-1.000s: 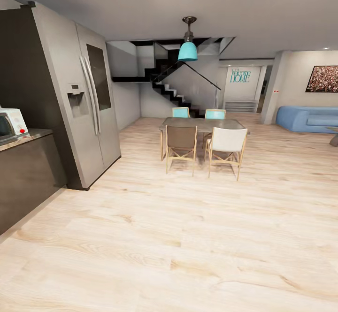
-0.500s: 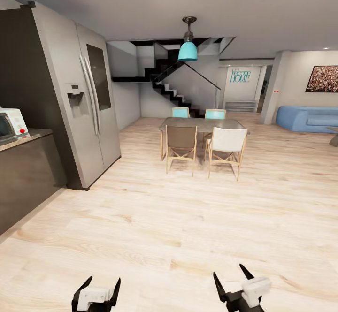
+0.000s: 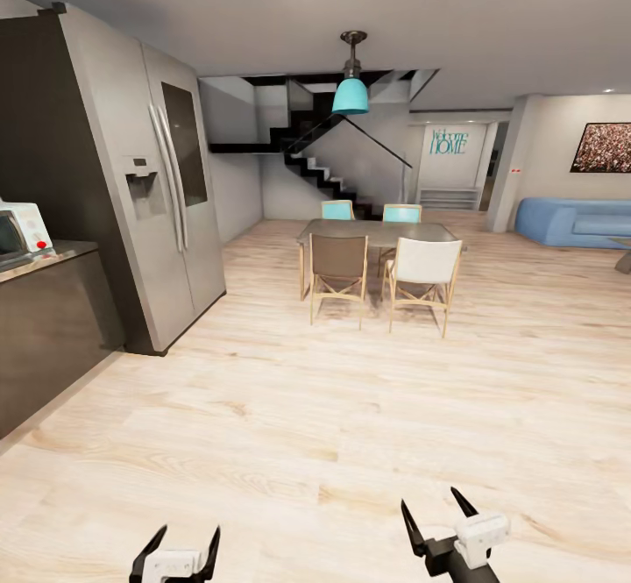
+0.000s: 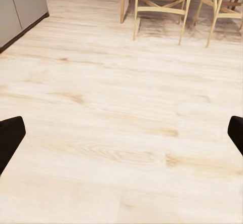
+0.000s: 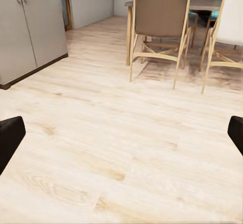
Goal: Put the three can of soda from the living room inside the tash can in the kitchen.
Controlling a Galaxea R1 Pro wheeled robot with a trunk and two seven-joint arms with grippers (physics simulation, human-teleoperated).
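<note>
No soda can and no bin is in sight. My left gripper (image 3: 175, 541) stands open at the bottom edge of the head view, its black fingers spread over bare wood floor. My right gripper (image 3: 436, 515) is open too, a little higher and to the right, holding nothing. Both wrist views look along spread fingertips (image 4: 10, 138) (image 5: 9, 135) at pale floorboards. The kitchen's steel double-door fridge (image 3: 166, 188) rises at the left. Far right lies the living room with its light-blue sofa (image 3: 574, 222) and crowd photo (image 3: 603, 147).
A dining table (image 3: 379, 234) with several chairs (image 3: 338, 269) stands ahead in the middle of the room. A dark counter (image 3: 48, 329) with a white microwave (image 3: 19, 231) lines the left. A staircase (image 3: 320, 167) and teal lamp (image 3: 350, 96) are beyond. Wide wood floor (image 3: 333, 408) spreads between.
Both grippers have risen into the bottom of the head view, absent a second ago; since half a second ago the left dropped slightly and the right shifted a little. The room has not moved.
</note>
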